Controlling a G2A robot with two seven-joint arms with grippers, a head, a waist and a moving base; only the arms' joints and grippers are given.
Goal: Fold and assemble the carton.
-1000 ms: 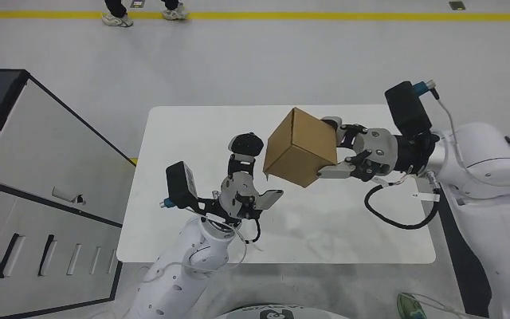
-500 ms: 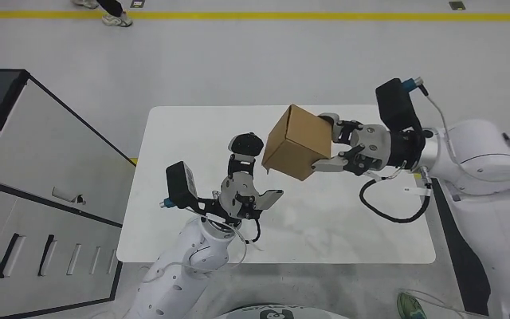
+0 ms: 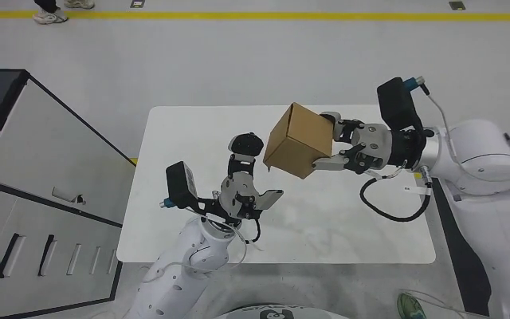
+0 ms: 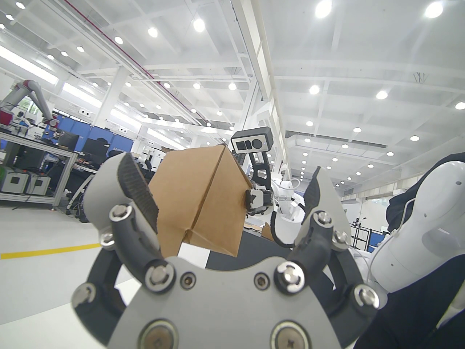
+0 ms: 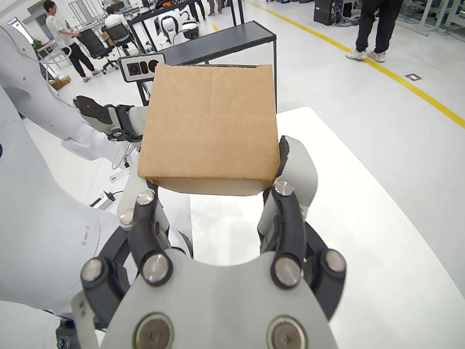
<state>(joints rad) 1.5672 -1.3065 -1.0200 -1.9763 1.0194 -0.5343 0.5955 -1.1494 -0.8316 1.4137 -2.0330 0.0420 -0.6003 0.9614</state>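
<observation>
Brown cardboard box (image 3: 299, 143) hangs tilted above the far middle part of the white table (image 3: 183, 159). The right claw (image 3: 327, 143) is closed on its side, with one finger on each of two opposite faces. The left claw (image 3: 258, 171) is near the box, pointing upward, fingers wide apart and holding nothing.

Carton (image 3: 300, 142) sits raised over the far-centre part of the table (image 3: 191, 159). Its right end lies between the fingers of the right gripper (image 3: 327, 143), which comes in from the right. Left gripper (image 3: 256, 171) is just near-left of the carton and apart from it, over the table's middle; a cabinet (image 3: 48, 159) stands left of the table.
</observation>
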